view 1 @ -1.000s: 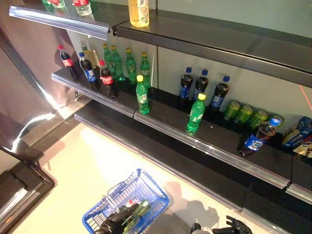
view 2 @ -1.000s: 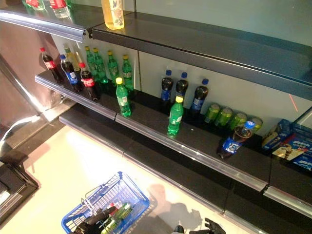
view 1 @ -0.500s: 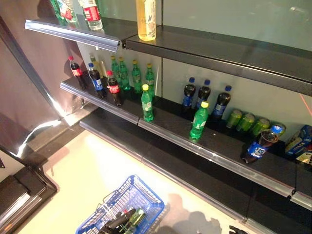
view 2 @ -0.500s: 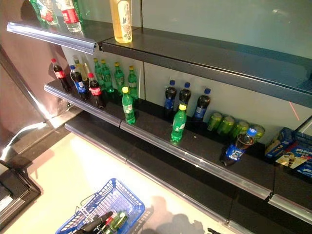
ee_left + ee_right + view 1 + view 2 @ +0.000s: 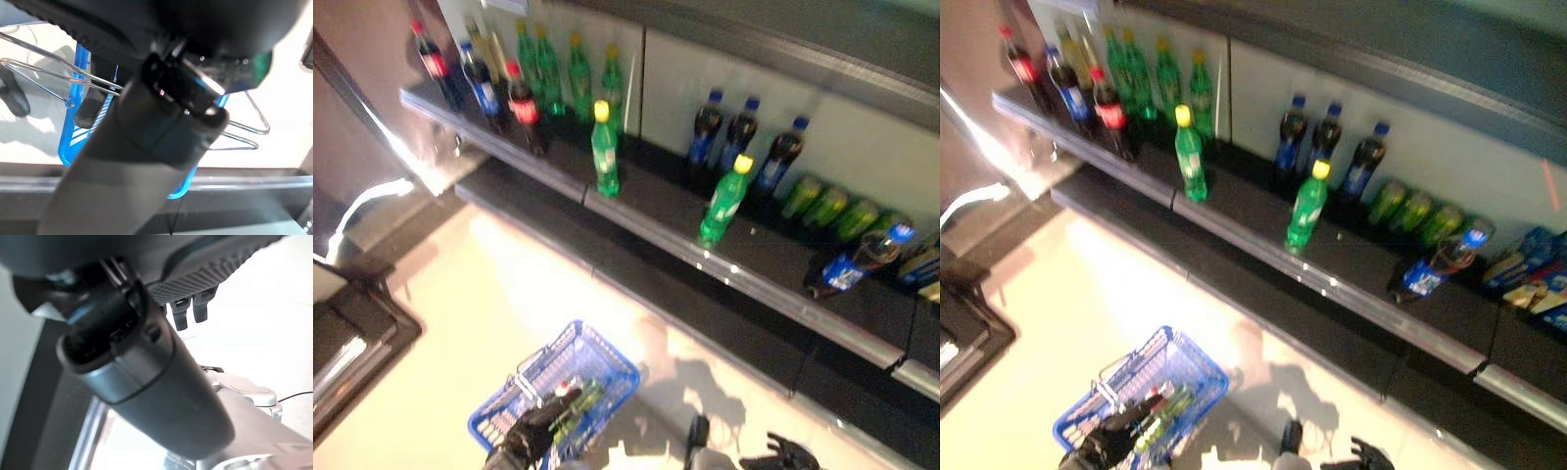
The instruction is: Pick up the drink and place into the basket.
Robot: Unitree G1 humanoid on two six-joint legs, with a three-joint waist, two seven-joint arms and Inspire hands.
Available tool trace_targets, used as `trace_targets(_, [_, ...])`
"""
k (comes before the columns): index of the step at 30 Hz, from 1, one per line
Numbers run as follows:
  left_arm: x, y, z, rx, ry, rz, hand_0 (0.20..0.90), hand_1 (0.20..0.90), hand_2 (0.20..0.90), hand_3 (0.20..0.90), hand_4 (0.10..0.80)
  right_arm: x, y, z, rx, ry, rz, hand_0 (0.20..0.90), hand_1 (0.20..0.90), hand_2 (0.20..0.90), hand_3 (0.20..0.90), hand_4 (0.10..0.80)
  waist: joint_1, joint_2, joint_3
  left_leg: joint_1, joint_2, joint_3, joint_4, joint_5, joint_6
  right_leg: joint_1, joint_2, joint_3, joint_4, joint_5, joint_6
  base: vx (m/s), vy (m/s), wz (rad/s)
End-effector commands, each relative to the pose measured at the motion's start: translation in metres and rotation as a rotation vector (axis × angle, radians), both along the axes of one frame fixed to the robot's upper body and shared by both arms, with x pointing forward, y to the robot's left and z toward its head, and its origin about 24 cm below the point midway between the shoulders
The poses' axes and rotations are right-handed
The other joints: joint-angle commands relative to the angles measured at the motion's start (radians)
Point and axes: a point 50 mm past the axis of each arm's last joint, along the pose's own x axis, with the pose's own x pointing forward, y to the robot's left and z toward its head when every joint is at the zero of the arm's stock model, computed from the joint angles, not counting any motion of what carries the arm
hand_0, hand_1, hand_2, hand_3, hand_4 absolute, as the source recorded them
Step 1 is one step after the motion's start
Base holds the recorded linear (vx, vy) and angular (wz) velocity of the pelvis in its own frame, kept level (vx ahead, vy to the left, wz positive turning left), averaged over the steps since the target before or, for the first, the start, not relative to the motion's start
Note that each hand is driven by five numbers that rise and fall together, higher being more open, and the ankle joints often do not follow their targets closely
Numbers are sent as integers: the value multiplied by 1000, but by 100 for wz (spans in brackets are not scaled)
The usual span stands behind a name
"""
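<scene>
The blue basket hangs low at the left, off the pale floor, with green bottles lying in it. My left hand is shut on its thin wire handles; the basket's blue wall also shows in the left wrist view. My right hand is low at the right, open and empty, well below the shelf. On the middle shelf stand two green bottles with yellow caps, apart from each other. A dark bottle with a blue label stands at the right.
Dark bottles with blue caps and green cans stand at the shelf's back. Cola and green bottles crowd its left end. Blue boxes sit at the far right. A lower shelf juts out below. A dark platform lies on the floor at the left.
The camera has tipped down, so the top shelf has partly left the picture. My right hand shows again at the bottom edge. The blue basket still hangs from my left hand.
</scene>
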Motion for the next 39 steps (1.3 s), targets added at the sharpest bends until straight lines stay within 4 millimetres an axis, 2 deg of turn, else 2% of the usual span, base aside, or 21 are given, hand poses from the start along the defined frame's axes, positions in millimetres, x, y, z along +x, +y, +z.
trace_targets(1, [41,21,33,32,-254,-1,300,300,300,200,100,26,-17,17,-44,-146,-41,900,900,900,900,800,18,-25,75,-106,-1,-42,149,-22,31,-72,-31,56,134,-65,11,-133,-35,4])
trace_targets(2, [42,21,33,32,-255,-1,300,300,300,200,100,26,-17,18,-43,-146,-42,900,900,900,900,800,18,-24,74,-112,0,-43,156,-25,31,-76,-31,56,137,-67,11,-133,-54,5])
trace_targets(6, [57,26,44,47,-295,-11,300,300,300,200,100,50,-18,32,-26,-288,-38,900,900,900,900,800,7,-39,110,-210,23,-76,287,-66,28,-167,-52,90,253,-99,9,-124,-69,6])
trace_targets(12, [69,18,50,45,-328,-59,300,300,300,200,100,85,-13,57,-6,-510,-10,900,900,900,900,800,-2,-38,133,-318,40,-125,442,-135,31,-286,-96,135,403,-144,17,-75,-24,11])
trace_targets(15, [72,15,53,46,-337,-69,300,300,300,200,100,106,-5,76,4,-633,42,900,900,900,900,800,-4,-36,134,-343,42,-134,460,-143,37,-323,-110,147,441,-152,21,-54,-7,14])
trace_targets(19, [73,12,55,49,-346,-81,300,300,300,200,100,136,16,112,9,-815,170,900,900,900,900,800,-9,-40,135,-365,45,-138,475,-148,39,-357,-118,156,464,-152,28,-62,-19,-1])
trace_targets(22, [71,11,55,49,-345,-79,300,300,300,200,100,149,29,139,12,-933,266,900,900,900,900,800,-14,-39,138,-365,45,-137,472,-147,40,-364,-125,158,471,-152,31,-37,17,2])
trace_targets(28, [69,11,56,45,-353,-76,300,300,300,200,100,161,52,193,-23,-1151,477,900,900,900,900,800,-19,-37,146,-354,40,-129,438,-132,39,-367,-128,154,453,-145,39,-5,3,0])
trace_targets(29, [69,11,56,44,-354,-76,300,300,300,200,100,162,53,196,-25,-1162,483,900,900,900,900,800,-19,-37,147,-354,39,-129,437,-132,39,-368,-128,153,452,-145,39,-41,11,0])
trace_targets(31, [70,10,57,42,-360,-74,300,300,300,200,100,166,59,221,-54,-1260,533,900,900,900,900,800,-20,-34,153,-356,36,-126,427,-126,39,-372,-129,150,447,-141,41,-37,23,0])
trace_targets(39, [69,10,55,35,-370,-55,300,300,300,200,100,167,64,280,-108,-1534,527,900,900,900,900,800,-30,-27,170,-343,33,-111,410,-123,40,-366,-131,148,438,-142,43,-3,13,0])
